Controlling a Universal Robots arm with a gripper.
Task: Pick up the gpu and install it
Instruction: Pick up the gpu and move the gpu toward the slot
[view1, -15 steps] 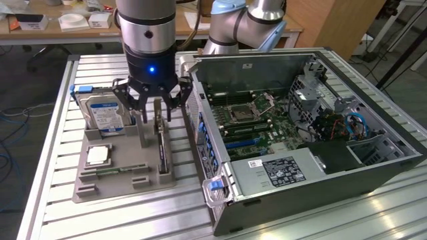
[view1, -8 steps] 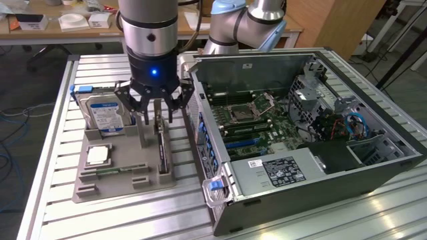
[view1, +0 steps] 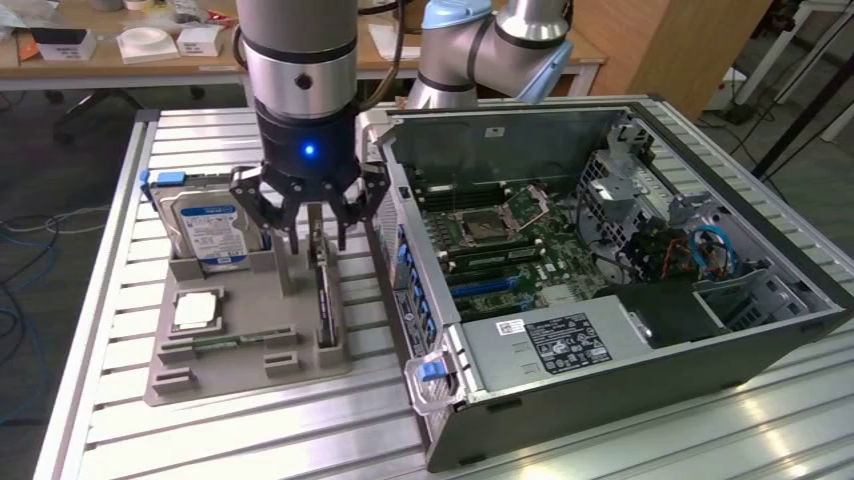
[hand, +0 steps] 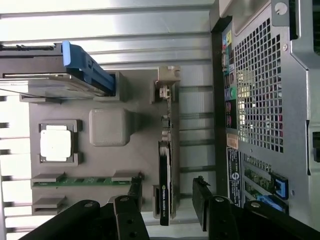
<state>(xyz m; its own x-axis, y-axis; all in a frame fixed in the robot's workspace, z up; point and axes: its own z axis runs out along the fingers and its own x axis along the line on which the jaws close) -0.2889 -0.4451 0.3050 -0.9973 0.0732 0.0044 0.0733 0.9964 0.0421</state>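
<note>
The gripper (view1: 310, 232) is hanging with its fingers spread wide apart, gripping nothing, one finger to each side of the gpu (view1: 324, 290) directly beneath it. The gpu is standing on edge in a slot of the grey tray (view1: 240, 372), likely so that its thin upper edge is offered for a pinch. Just beside the gripper the hard drive (view1: 214, 230) is standing upright; on the other side, the open computer case (view1: 667, 385) is exposing its motherboard.

A slatted aluminium table (view1: 104, 310) carries a grey parts holder (view1: 254, 368) beside an open computer case (view1: 641, 412).
</note>
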